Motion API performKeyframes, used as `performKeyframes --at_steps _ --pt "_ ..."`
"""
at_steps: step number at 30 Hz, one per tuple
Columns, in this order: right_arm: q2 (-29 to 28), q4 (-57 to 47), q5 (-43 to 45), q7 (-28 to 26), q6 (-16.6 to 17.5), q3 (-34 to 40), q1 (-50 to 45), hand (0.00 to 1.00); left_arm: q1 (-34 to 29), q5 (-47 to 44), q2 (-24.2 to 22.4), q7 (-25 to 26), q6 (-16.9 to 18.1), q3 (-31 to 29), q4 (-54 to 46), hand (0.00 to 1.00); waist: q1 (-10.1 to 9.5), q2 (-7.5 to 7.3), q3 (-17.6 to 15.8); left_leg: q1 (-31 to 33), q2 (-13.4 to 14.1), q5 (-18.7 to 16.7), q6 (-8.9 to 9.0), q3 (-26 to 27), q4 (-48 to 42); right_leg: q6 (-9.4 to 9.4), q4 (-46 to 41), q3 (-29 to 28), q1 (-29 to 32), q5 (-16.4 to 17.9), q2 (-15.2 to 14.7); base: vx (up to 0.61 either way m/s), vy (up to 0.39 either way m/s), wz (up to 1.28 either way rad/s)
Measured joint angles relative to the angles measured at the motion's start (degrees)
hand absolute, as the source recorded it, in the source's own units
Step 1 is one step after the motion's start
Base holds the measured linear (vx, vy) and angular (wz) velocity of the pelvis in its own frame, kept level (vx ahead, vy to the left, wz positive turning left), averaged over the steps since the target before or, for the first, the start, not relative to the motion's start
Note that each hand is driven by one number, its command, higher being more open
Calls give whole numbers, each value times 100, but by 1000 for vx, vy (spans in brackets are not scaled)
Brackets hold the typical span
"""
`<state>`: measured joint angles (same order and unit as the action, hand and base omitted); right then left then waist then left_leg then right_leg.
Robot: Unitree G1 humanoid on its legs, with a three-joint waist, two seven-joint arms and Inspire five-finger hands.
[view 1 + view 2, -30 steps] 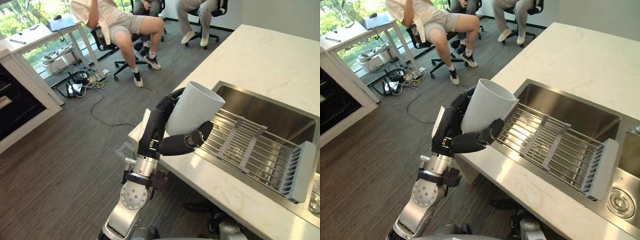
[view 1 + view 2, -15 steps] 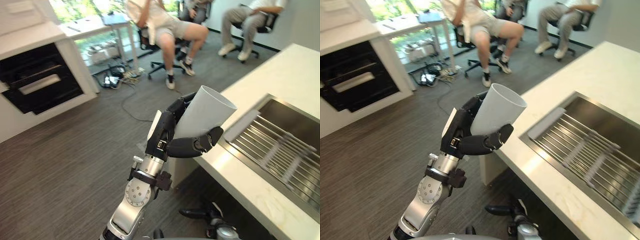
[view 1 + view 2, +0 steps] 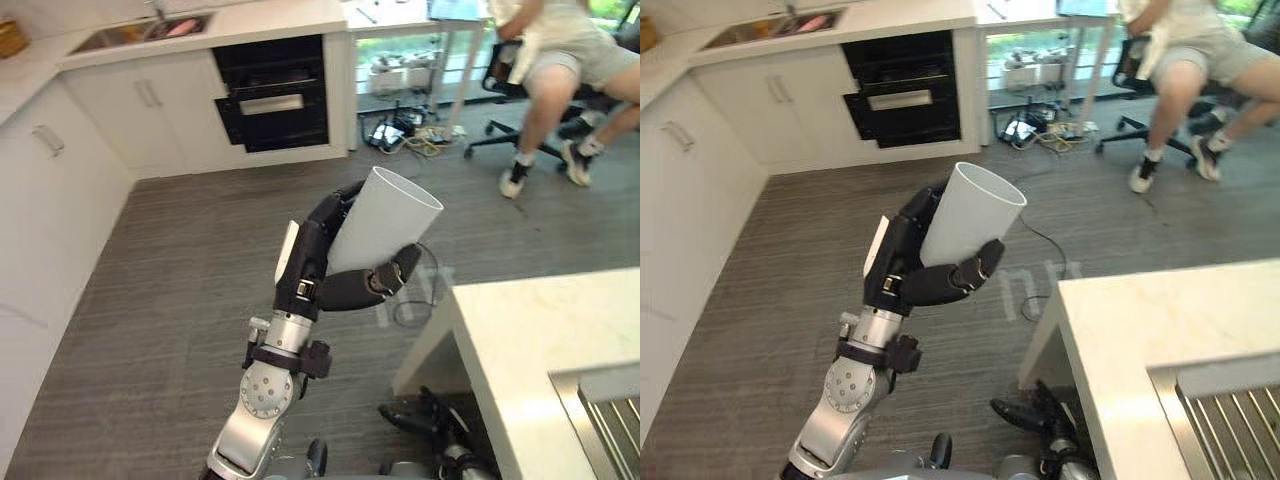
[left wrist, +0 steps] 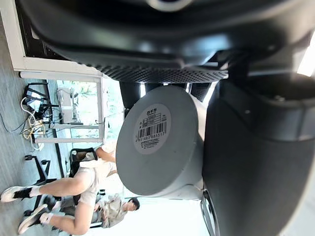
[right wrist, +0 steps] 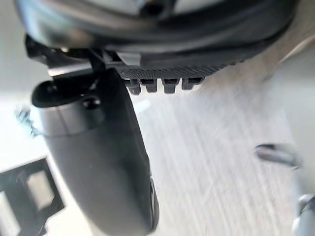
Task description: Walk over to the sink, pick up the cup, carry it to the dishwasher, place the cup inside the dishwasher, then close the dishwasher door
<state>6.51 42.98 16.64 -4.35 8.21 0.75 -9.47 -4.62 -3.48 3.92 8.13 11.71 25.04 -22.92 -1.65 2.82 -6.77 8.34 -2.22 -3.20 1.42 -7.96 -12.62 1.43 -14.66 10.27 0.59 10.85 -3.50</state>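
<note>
A tall white cup point(image 3: 385, 220) is tilted with its open mouth up and away from me, over the grey wood floor. My left hand point(image 3: 308, 262) is shut on it, fingers round the far side and thumb across the near side. The left wrist view shows the cup's base point(image 4: 156, 142) with a barcode label, with the left hand point(image 4: 256, 162) wrapped beside it. A black built-in appliance point(image 3: 272, 95) sits in the white cabinets at the far wall. The right hand point(image 5: 98, 162) hangs open over the floor, holding nothing.
The white island counter's corner point(image 3: 540, 340) lies at the lower right, with the sink's steel rim point(image 3: 600, 395) at its edge. White cabinets point(image 3: 50, 180) line the left. A seated person point(image 3: 560, 60) and floor cables point(image 3: 410, 130) are at the far right.
The camera has swung left: the sink has slid off to the lower right, and the cabinets and black appliance have come into view. The cup stays held in the left hand.
</note>
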Motion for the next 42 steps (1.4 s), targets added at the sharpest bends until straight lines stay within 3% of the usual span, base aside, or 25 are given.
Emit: performKeyframes --at_steps 3,4,6,7,8,11,13,20,25,34,36,39,40,42 --pt "-15 -98 -39 206 72 66 42 100 -19 -99 -5 28 5 -82 -162 0 -134 -72 -11 121 215 -212 -406 1063 -169 0 56 272 -103 0 -67 18 16 53" --pt "-22 -83 -80 279 93 112 44 100 -13 -126 -24 32 12 -218 -148 0 -96 -114 -12 111 558 -320 -472 2045 -286 1 169 405 -195 0 -135 43 37 38" --pt "4 80 -254 389 71 119 45 100 8 -239 -9 31 11 -288 -92 0 9 -100 3 109 762 -385 -500 2696 -413 29 199 577 -276 -6 -224 77 98 58" --pt "18 215 -318 432 14 119 46 100 10 -248 24 25 13 -311 -58 0 -8 -89 28 108 659 -291 -383 2592 -359 52 204 597 -287 -19 -257 82 164 51" --pt "0 267 -337 443 -18 116 25 100 10 -267 45 21 13 -314 -19 0 1 -116 49 96 582 -252 -376 2524 -285 53 218 610 -292 -20 -291 73 146 53" --pt "-149 612 -552 420 -157 114 -140 100 -7 -432 166 19 -22 -327 238 0 109 -261 131 -117 115 99 -494 2109 313 86 402 563 -485 -46 -501 88 143 85" --pt "-190 715 -587 383 -192 102 -130 100 -62 -488 179 23 -22 -399 251 0 84 -265 138 -130 18 168 -514 1997 418 92 409 500 -500 -65 -544 23 90 44" --pt "-153 759 -787 360 -192 -14 131 100 -240 -491 224 -94 -24 -384 245 0 88 -377 215 -253 -50 535 -515 2055 996 154 611 127 -414 -190 -518 -51 1 -4" --pt "-123 848 -942 420 -203 -123 153 100 -403 -489 240 -103 -26 -465 240 0 118 -404 256 -514 -19 964 -451 2209 1789 307 819 -137 -325 -292 -426 -103 -43 -20" --pt "-28 906 -1027 451 -265 -126 234 100 -715 -493 233 -106 -50 -692 33 0 101 -419 255 -548 -58 931 -516 2326 1762 314 651 -179 -230 -258 -496 -14 -3 -5" --pt "13 932 -1107 450 -285 -115 221 100 -724 -492 222 -109 -50 -671 -24 0 101 -430 247 -628 -147 847 -581 2278 1769 355 264 -82 -181 -148 -627 61 43 11" --pt "-26 922 -1167 450 -313 -117 110 100 -723 -490 213 -113 -58 -585 -21 0 144 -410 226 -839 -141 677 -750 2002 1619 172 -1357 -120 289 -114 -706 80 40 42" --pt "-50 857 -1136 443 -318 -84 93 100 -709 -490 223 -113 -54 -543 -15 0 190 -387 219 -840 -103 601 -776 1838 1462 17 -1769 -291 562 96 -610 113 18 57" --pt "-65 745 -1152 449 -294 -99 50 100 -690 -491 232 -95 -52 -554 2 0 226 -373 201 -737 -56 464 -756 1651 1214 118 -1696 -458 822 306 -421 81 23 65"
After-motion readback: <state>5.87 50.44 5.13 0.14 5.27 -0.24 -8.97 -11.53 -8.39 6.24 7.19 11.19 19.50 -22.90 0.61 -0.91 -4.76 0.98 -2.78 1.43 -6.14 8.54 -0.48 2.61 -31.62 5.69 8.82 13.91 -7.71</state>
